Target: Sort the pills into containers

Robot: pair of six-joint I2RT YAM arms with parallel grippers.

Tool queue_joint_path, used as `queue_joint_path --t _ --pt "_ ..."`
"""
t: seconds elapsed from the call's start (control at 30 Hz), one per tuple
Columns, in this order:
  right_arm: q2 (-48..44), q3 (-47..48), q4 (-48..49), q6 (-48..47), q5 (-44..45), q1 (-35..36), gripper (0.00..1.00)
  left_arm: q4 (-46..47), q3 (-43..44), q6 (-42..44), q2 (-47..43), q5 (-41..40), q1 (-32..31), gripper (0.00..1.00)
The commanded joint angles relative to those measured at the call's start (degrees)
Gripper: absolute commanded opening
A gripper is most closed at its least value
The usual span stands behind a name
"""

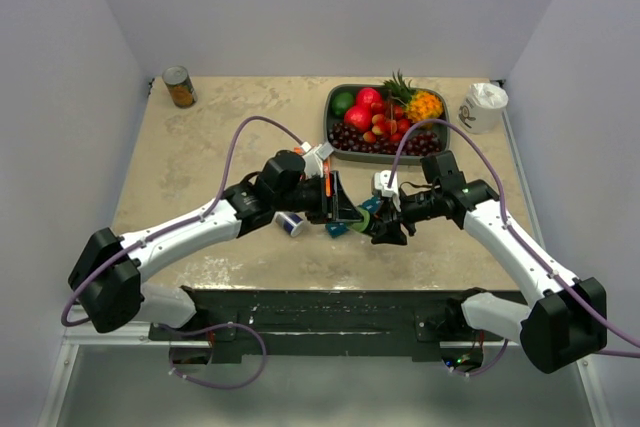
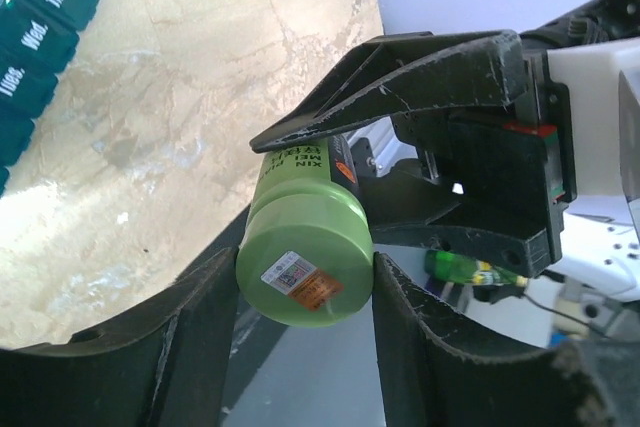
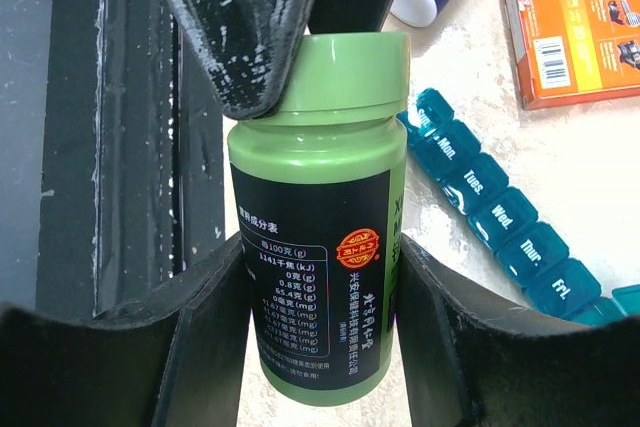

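Observation:
A green pill bottle (image 3: 315, 277) with a black label is held off the table between both grippers. My right gripper (image 3: 320, 247) is shut on the bottle's body. My left gripper (image 2: 305, 265) is shut on its green cap (image 2: 300, 247), which is still on the bottle. In the top view the two grippers meet at mid-table, left gripper (image 1: 350, 209) against right gripper (image 1: 385, 222). The containers (image 3: 500, 222), a teal strip of day-labelled compartments with the lids at both ends open, lie on the table beside the bottle and show in the left wrist view (image 2: 40, 17). No pills are in view.
An orange box (image 3: 575, 32) and a small white-and-blue bottle (image 1: 289, 223) lie near the strip. A grey fruit tray (image 1: 330, 132) stands at the back, a white cup (image 1: 485, 105) at the back right, a tin can (image 1: 179, 86) at the back left.

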Motion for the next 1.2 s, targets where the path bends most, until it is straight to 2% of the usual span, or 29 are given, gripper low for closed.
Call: queue_joint_path --t 0.0,0.13,0.2,0.23,0.4,0.47,0.5,0.53,0.6,0.83,0.9,0.93,0.97,1.03,1.17 --pt "-0.63 0.54 1.52 0.14 0.97 -0.65 0.00 1.20 1.76 -10.28 0.55 6.55 0.75 0.00" --pt "-0.54 0.54 1.52 0.14 1.14 -0.65 0.00 2.68 1.95 -13.46 1.17 7.87 0.75 0.00" --pt "-0.54 0.54 1.52 0.14 1.23 -0.74 0.00 5.83 1.33 -13.90 0.99 7.96 0.75 0.07" --pt "-0.54 0.54 1.44 0.14 1.23 -0.74 0.00 6.29 1.24 -13.90 1.08 8.22 0.75 0.17" --pt "-0.46 0.54 1.52 0.14 1.23 -0.65 0.00 7.26 0.28 -12.42 1.08 9.10 0.92 0.21" --pt "-0.46 0.62 1.52 0.14 1.14 -0.65 0.00 6.21 0.01 -11.62 0.47 8.49 1.45 0.20" --pt "-0.28 0.62 1.52 0.14 1.14 -0.74 0.00 5.94 -0.16 -11.10 0.12 8.31 1.62 0.17" --pt "-0.45 0.62 1.52 0.14 1.14 -0.65 0.00 5.51 -0.34 -10.92 -0.23 7.88 2.24 0.07" --pt "-0.46 0.62 1.44 0.14 1.14 -0.74 0.00 5.24 -1.13 -10.57 -1.64 7.44 2.85 0.00" --pt "-0.63 0.71 1.26 -0.04 0.88 -0.65 0.00 4.98 -4.55 -9.95 -5.42 7.79 5.31 0.00" --pt "-0.72 0.80 1.17 -0.04 0.70 -0.83 0.00 2.45 -5.26 -6.54 -6.39 5.70 6.19 0.00" --pt "-0.81 0.80 1.00 -0.04 0.53 -0.83 0.00 -1.75 -5.09 -4.26 -7.43 3.94 7.59 0.00" --pt "-0.89 0.89 1.00 -0.04 0.61 -0.91 0.00 -4.75 -4.39 1.24 -7.88 1.74 8.39 0.00" --pt "-0.90 0.89 1.26 0.40 0.79 -1.27 0.00 -12.20 -4.29 6.90 -9.19 -5.72 12.23 0.00" --pt "-1.07 0.89 2.22 1.72 1.49 -2.58 0.00 -17.60 -6.74 18.41 -11.83 -17.42 19.37 0.00"
